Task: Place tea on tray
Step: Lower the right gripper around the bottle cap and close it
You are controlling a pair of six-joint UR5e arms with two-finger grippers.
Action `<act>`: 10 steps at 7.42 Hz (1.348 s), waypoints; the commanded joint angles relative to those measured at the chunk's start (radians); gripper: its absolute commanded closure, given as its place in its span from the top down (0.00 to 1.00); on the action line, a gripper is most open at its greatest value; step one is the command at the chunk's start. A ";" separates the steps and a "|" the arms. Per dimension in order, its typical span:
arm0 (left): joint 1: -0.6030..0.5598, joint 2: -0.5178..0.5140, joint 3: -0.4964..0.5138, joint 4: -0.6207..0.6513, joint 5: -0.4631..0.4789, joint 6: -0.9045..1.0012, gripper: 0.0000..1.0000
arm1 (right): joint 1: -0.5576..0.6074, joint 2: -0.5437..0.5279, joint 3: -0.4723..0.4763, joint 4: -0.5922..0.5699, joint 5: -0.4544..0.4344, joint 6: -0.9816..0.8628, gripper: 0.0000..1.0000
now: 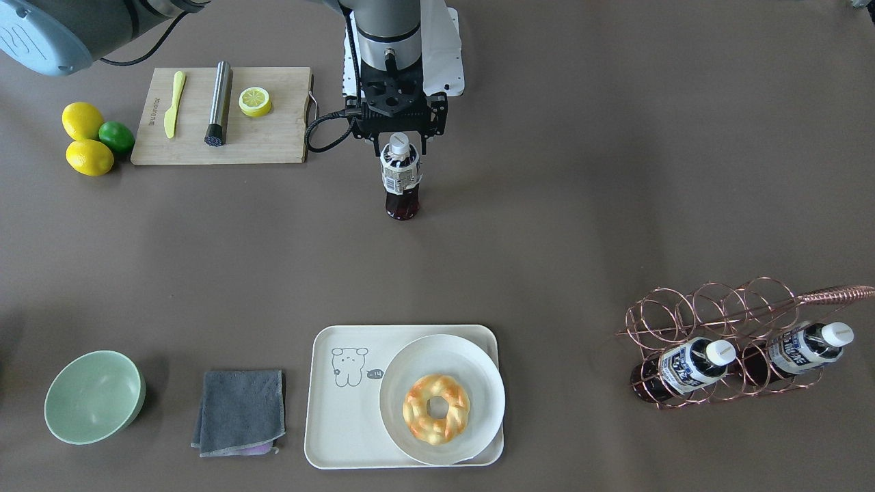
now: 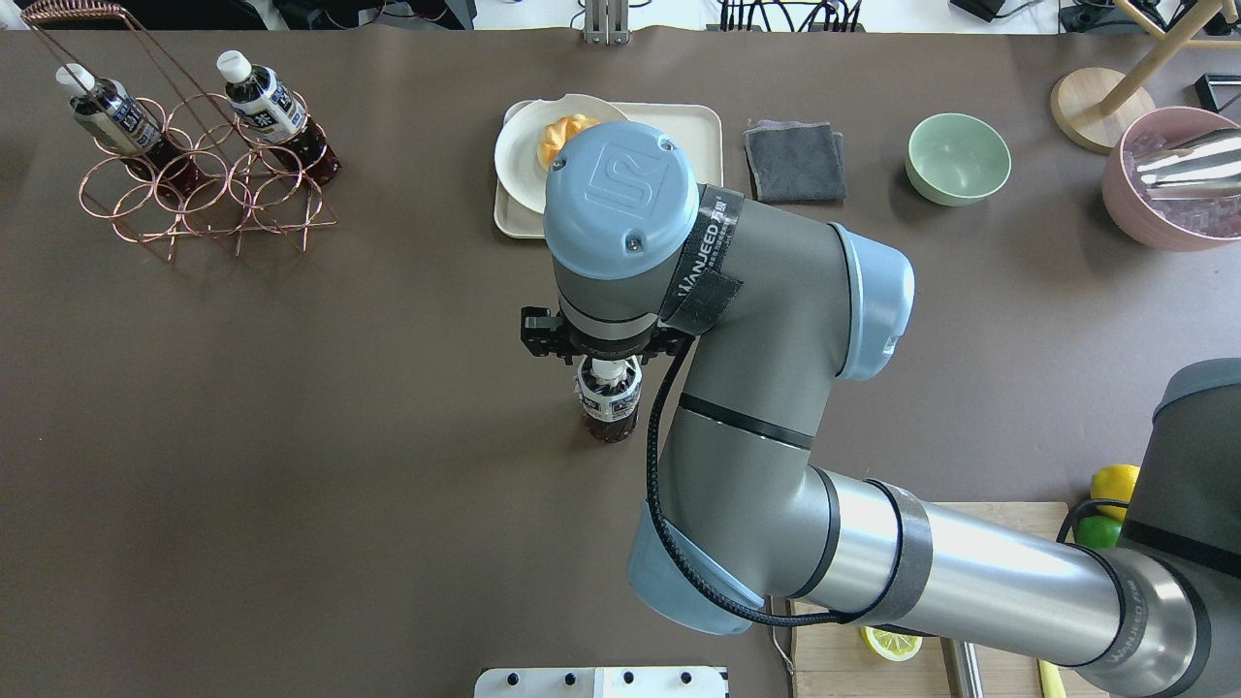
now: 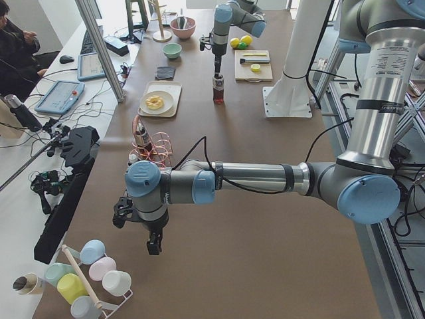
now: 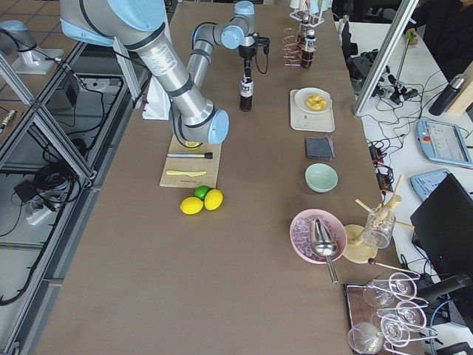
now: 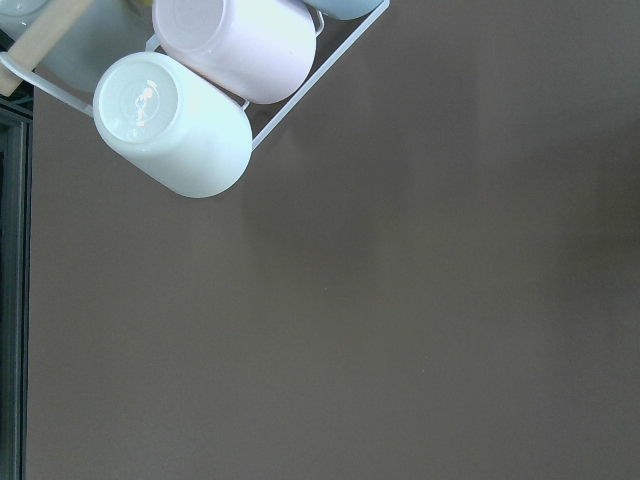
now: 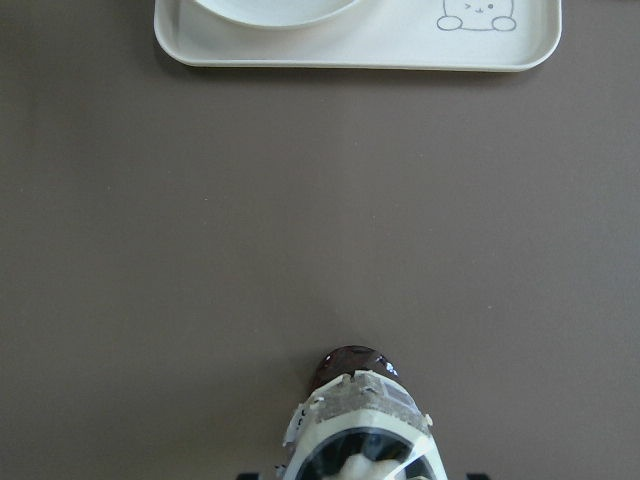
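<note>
Standing under right pincer (image 1: 399,145), tea (image 1: 400,180), maybe gripped

A robotics lab: teach pendants (image 4: 442,142), loose cables (image 4: 55,171) and aluminium framing (image 3: 101,46) flank the table (image 1: 547,239).

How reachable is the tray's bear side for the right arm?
Probably yes: bare table lies between the right gripper, at the tea, and the tray; its bear side is free, the plate fills the rest.
</note>
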 commanded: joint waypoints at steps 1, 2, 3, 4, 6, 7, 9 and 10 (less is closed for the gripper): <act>-0.001 0.002 0.000 0.000 0.000 0.000 0.98 | -0.008 -0.009 0.008 0.001 -0.003 0.011 0.62; -0.001 0.002 0.000 -0.002 0.000 0.000 0.98 | -0.002 -0.023 0.034 0.001 -0.009 0.011 0.40; -0.001 0.002 0.000 -0.002 0.000 0.000 0.98 | -0.003 -0.037 0.053 0.001 -0.014 0.009 0.07; -0.001 0.002 0.000 -0.002 0.000 0.000 0.98 | -0.003 -0.035 0.056 0.001 -0.013 0.009 0.00; -0.001 -0.002 0.000 -0.002 0.000 0.000 0.98 | 0.017 -0.005 0.073 -0.041 0.000 0.003 0.00; 0.001 -0.002 0.000 -0.002 0.000 -0.002 0.98 | 0.073 0.027 0.103 -0.133 0.029 -0.024 0.00; 0.001 -0.002 -0.003 -0.002 0.000 -0.005 0.98 | 0.206 0.041 0.062 -0.166 0.116 -0.183 0.00; 0.001 -0.006 -0.006 -0.002 0.000 -0.008 0.98 | 0.274 0.041 0.004 -0.164 0.156 -0.267 0.00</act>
